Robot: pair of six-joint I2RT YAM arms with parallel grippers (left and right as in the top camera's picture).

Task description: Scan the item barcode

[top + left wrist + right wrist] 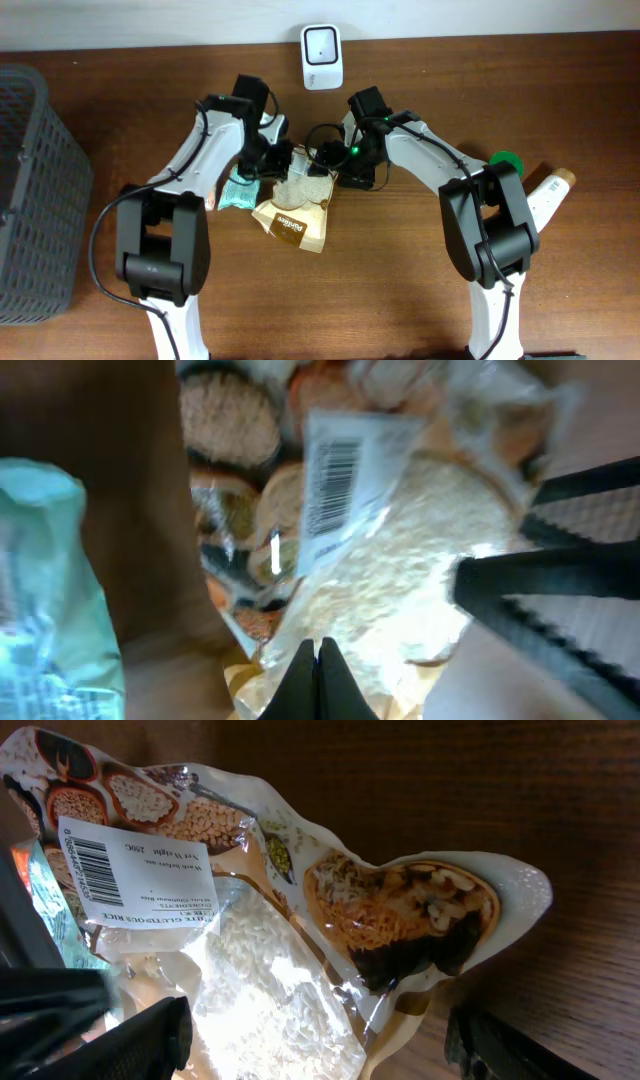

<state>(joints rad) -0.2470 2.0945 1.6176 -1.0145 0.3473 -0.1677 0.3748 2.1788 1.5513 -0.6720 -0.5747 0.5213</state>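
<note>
The item is a clear bag of white rice [303, 188] with printed grain pictures, lying mid-table on the wood. Its white label with the barcode [338, 472] faces up, and the barcode [90, 860] also shows in the right wrist view. My left gripper [318, 660] is shut, its tips pressed together over the bag's near edge; I cannot tell whether film is pinched. My right gripper [315, 1042] is open wide and straddles the rice bag [260, 970]. Its left finger [130, 1040] is against the bag; the right one stands clear over wood. The white scanner [322, 57] stands at the back.
A teal packet [238, 192] lies just left of the rice bag, under my left arm. A grey basket [35, 190] fills the left edge. A green-capped thing [505, 160] and a white bottle [548, 195] lie at the right.
</note>
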